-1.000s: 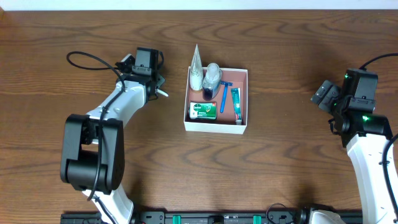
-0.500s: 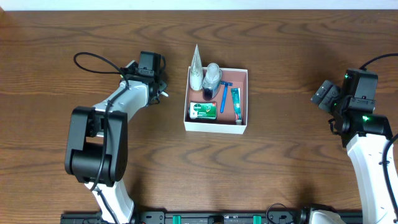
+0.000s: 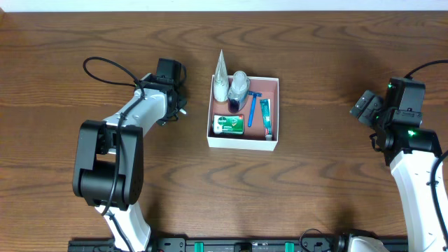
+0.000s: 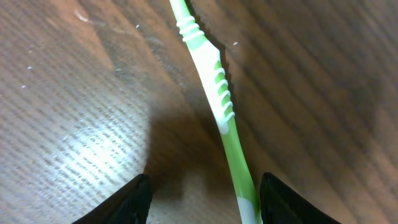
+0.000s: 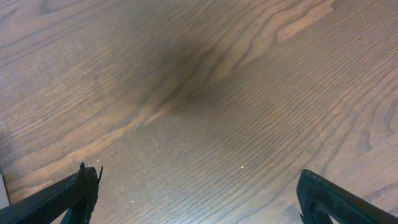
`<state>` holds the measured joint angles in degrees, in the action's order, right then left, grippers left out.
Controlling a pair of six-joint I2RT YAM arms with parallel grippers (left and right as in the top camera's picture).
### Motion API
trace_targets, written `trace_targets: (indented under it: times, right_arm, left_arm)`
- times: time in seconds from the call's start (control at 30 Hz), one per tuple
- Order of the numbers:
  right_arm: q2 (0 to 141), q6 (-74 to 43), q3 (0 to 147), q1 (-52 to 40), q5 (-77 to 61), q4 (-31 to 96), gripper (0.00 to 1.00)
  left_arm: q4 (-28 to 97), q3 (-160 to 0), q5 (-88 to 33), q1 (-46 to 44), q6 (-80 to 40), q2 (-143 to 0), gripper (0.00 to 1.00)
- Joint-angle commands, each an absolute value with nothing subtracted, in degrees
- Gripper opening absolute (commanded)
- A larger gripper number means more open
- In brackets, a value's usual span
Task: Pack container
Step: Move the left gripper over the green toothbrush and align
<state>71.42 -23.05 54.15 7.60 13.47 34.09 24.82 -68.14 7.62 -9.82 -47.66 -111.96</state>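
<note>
The left tool point(image 4: 206, 200), spread, hangs low over the toothbrush point(image 4: 219, 99). Its handle runs lengthwise through the gap, off-centre toward one finger. The container point(image 3: 238, 144) sits mid-worktop, just toward the right edge from there. The right tool point(image 5: 202, 193), also spread, hangs near the right edge.

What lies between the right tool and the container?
Nothing: the overhead view shows only bare wooden table between the right tool and the container.
</note>
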Motion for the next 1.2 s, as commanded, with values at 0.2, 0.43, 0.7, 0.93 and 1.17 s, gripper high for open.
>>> trace_targets:
  times: [0.2, 0.43, 0.7, 0.93, 1.17]
  right_arm:
    - [71.5, -23.7, 54.3, 7.9, 13.6, 34.1, 0.99]
    - [71.5, -23.7, 54.3, 7.9, 13.6, 34.1, 0.99]
    - [71.5, -23.7, 54.3, 7.9, 13.6, 34.1, 0.99]
    - [71.5, -23.7, 54.3, 7.9, 13.6, 34.1, 0.99]
    - [71.5, -23.7, 54.3, 7.9, 13.6, 34.1, 0.99]
  left_arm:
    - [27.2, -67.5, 6.6, -9.6, -41.8, -113.2, 0.56]
    - [27.2, -67.5, 5.3, -9.7, -41.9, -113.2, 0.38]
    - [27.7, -67.5, -0.7, -9.7, -41.8, -113.2, 0.23]
    - [29.7, -67.5, -1.1, -9.6, -41.0, -113.2, 0.19]
    - [30.3, -69.1, -0.9, -8.5, -36.6, -112.8, 0.14]
